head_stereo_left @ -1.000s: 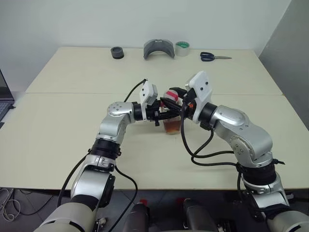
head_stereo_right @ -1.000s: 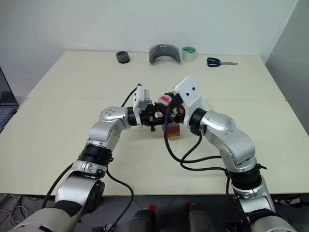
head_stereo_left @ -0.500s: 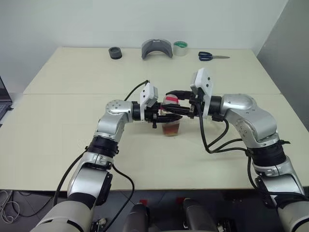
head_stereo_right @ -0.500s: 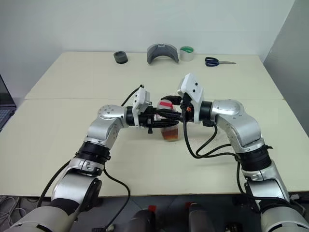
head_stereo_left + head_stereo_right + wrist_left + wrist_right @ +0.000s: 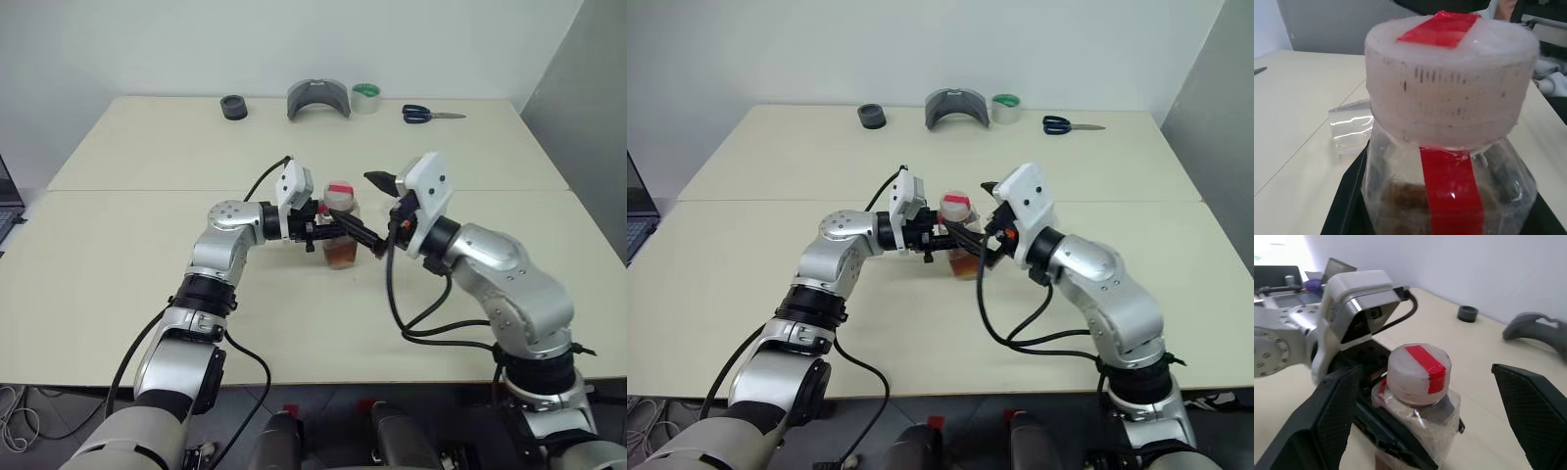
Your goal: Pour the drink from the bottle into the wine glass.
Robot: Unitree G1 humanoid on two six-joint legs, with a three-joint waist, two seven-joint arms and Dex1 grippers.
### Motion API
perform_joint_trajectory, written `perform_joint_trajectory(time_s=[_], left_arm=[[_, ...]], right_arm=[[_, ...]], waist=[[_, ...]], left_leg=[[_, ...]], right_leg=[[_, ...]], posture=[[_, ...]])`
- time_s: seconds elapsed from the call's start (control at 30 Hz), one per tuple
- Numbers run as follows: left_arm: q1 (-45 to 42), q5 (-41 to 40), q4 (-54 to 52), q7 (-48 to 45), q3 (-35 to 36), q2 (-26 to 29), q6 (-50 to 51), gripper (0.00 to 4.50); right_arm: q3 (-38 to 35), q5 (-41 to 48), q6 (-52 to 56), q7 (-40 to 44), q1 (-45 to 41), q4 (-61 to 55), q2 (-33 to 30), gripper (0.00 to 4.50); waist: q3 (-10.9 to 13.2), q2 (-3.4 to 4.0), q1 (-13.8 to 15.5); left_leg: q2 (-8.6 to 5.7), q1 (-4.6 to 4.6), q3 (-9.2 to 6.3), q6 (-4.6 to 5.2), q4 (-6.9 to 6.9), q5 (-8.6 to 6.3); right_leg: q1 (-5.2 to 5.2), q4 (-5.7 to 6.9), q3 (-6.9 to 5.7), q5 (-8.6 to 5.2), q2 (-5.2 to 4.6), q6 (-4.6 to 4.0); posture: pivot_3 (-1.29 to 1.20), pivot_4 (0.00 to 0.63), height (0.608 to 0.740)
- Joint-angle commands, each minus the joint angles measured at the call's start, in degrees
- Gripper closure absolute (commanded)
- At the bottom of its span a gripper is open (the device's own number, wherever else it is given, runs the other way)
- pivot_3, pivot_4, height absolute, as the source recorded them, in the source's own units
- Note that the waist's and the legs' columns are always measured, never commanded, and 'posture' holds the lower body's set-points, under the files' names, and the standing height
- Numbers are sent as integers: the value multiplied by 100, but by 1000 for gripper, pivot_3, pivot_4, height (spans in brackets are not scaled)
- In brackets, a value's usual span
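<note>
The bottle (image 5: pixel 340 230) stands upright at mid-table, clear, with a white cap (image 5: pixel 1449 78) crossed by red tape. The amber drink (image 5: pixel 341 257) fills its lower part. My left gripper (image 5: pixel 343 229) reaches in from the left and is shut on the bottle just below the cap. To the bottle's right my right gripper (image 5: pixel 377 215) is open wide. Its fingers (image 5: pixel 1337 421) stand well apart on either side of the cap without touching it. The wine glass is on the table beyond the bottle.
Along the far table edge lie a black roll (image 5: pixel 233 107), a grey curved piece (image 5: pixel 319 99), a tape roll (image 5: pixel 367 97) and scissors (image 5: pixel 427 114). The small clear shiny wine glass is on the table beyond the bottle.
My right gripper, earlier closed around the cap, has opened wide and drawn back a little from it. The cap is still on the bottle. The left gripper keeps its hold.
</note>
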Motion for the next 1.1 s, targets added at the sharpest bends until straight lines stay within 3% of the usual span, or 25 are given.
perform_joint_trajectory(time_s=[0.03,0.57,0.67,0.87,0.93,1.1], left_arm=[[-227,-35,-73,14,100,6,-127,2738],[-295,33,92,-31,93,-20,-229,2738],[-287,38,91,-30,93,-13,-227,2738],[-229,35,10,-55,76,12,-189,2739],[-208,35,-27,-84,62,35,-161,2739],[-243,54,-19,-209,31,94,-161,2742]], right_arm=[[228,-438,-123,-627,-48,-71,354,0],[479,-989,-475,-853,-205,375,905,0],[504,-1033,-515,-825,-208,407,937,643],[537,-1054,-662,-680,-230,459,933,2630],[521,-934,-718,-393,-215,487,795,2621],[455,-167,-1389,1623,-423,1158,-104,2621]], waist=[[0,0,1],[0,0,-5],[0,0,-6],[0,0,-7],[0,0,-7],[1,0,-8]], left_leg=[[-1,-1,0,0,0,0],[-2,0,2,0,0,0],[-2,-1,2,0,0,0],[-2,-1,2,0,0,0],[-3,0,2,0,0,0],[-5,-1,5,1,1,0]], right_leg=[[-1,0,0,0,0,0],[-1,-1,0,0,-1,0],[-1,-1,0,0,-1,0],[-1,-1,0,0,-1,0],[-1,-1,0,0,-1,0],[1,-3,-1,0,-1,0]], posture=[[0,150,740],[0,150,740],[0,150,740],[0,150,740],[0,150,740],[0,150,740]])
